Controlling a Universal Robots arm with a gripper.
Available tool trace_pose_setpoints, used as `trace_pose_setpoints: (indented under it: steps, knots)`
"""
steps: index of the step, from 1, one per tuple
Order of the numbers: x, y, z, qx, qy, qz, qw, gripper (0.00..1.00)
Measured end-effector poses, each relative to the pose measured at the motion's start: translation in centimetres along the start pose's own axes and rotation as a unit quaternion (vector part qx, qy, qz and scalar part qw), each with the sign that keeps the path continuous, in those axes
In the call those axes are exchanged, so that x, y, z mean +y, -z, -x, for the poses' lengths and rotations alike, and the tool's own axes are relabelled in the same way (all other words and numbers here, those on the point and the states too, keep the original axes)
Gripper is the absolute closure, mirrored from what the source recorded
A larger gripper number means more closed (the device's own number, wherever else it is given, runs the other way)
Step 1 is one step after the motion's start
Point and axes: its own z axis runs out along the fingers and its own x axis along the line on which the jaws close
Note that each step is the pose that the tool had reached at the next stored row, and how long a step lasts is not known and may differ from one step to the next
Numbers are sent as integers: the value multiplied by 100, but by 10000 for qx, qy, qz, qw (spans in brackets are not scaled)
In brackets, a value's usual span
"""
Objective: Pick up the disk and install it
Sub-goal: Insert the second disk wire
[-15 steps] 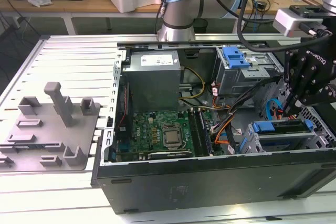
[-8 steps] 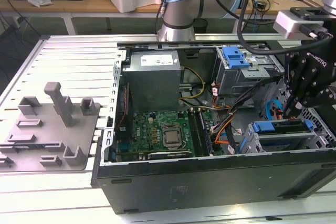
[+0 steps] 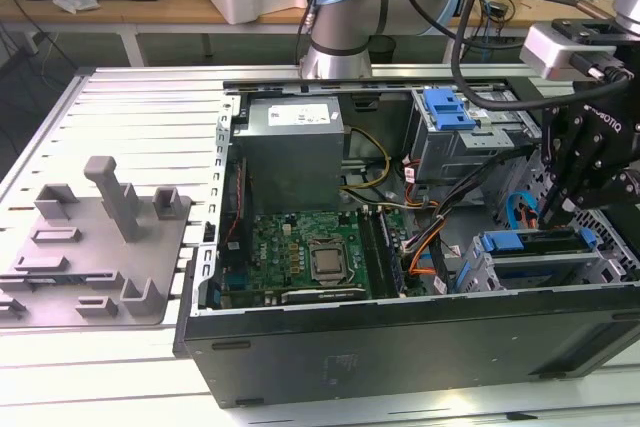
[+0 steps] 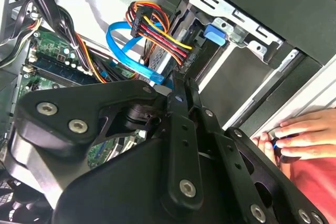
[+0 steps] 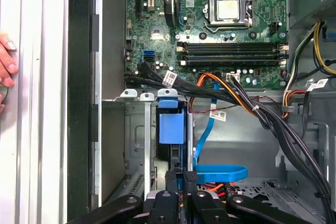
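Jaws of the gripper (image 5: 181,178) look pressed together on the rear edge of the disk (image 5: 171,128), whose long axis runs straight ahead into the drive cage (image 5: 137,129).

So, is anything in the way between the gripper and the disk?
Nothing visible. In the first wrist view the gripper is right at the disk, which stands on edge in the cage. The blue cable loops beside the cage, off to one side, not between them.
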Motion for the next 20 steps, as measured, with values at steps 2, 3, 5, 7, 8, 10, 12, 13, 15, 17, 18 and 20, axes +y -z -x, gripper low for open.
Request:
trace_pose_setpoints:
  steps: [2, 3, 5, 7, 8, 10, 12, 13, 15, 17, 18, 20]
  knots:
    - [0, -6, 0, -8, 0, -1, 10000, 84]
    - [0, -10, 1, -13, 0, -1, 10000, 84]
    - [0, -20, 2, -19, 0, -1, 10000, 84]
    - [-1, -29, 3, -21, 0, -1, 10000, 84]
    - [-1, -34, 3, -21, 1, -1, 10000, 84]
    - [-1, -44, 4, -21, 1, -1, 10000, 84]
    - [-2, -53, 5, -21, 0, -1, 10000, 84]
    - [-2, -55, 5, -20, 0, -1, 10000, 84]
    - [-3, -59, 6, -21, 0, -1, 10000, 84]
    - [-5, -63, 6, -21, 0, -1, 10000, 84]
    - [-5, -65, 6, -21, 0, -1, 10000, 84]
    - [-7, -69, 6, -21, 0, -1, 10000, 84]
